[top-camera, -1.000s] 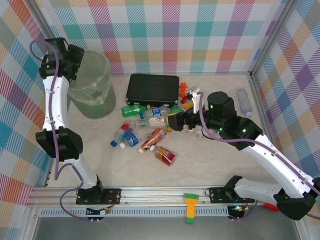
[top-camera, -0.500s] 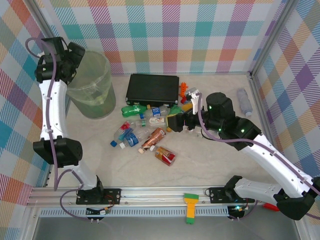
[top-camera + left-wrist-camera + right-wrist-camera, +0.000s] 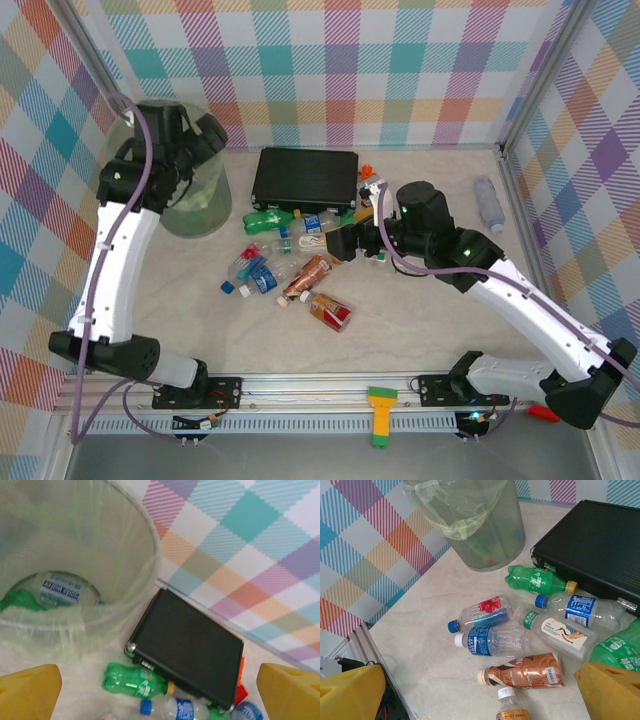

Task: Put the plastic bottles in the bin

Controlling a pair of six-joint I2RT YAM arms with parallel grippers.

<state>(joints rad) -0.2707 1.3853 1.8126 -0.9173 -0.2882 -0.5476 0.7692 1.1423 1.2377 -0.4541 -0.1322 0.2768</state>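
Plastic bottles: a loose heap of small drink bottles [image 3: 285, 260] lies on the table, just in front of the flat black rectangular case [image 3: 305, 177]. All of them lie on their sides.
Green bottle: a green plastic bottle [image 3: 535, 580] with a yellow cap lies close along the front edge of the case, at its left corner.
Blue-label bottle: a clear bottle with a blue label [image 3: 580, 607] and a blue cap lies next to it, also along the front edge of the case.
Brown bottle: a crumpled brown-labelled bottle [image 3: 530, 672] lies farther forward from the case, in the middle of the heap.
Lone bottle: one clear bottle [image 3: 488, 203] lies well to the right of the case, near the side wall.
Bin: the tall round translucent pale-green bin [image 3: 200, 205] stands upright just left of the case. At its bottom there is a bottle with a blue and white label [image 3: 60, 591] and something green beside it.
Left gripper: the left gripper [image 3: 160, 692] hangs above the bin, left of the case. Its yellow fingers are spread wide and nothing is between them, so it is released.
Right gripper: the right gripper [image 3: 480, 695] hangs high over the heap, in front of the right end of the case. Its fingers are also far apart and it grasps nothing.
Toys: small orange and red toy pieces [image 3: 368, 178] lie at the right end of the case.
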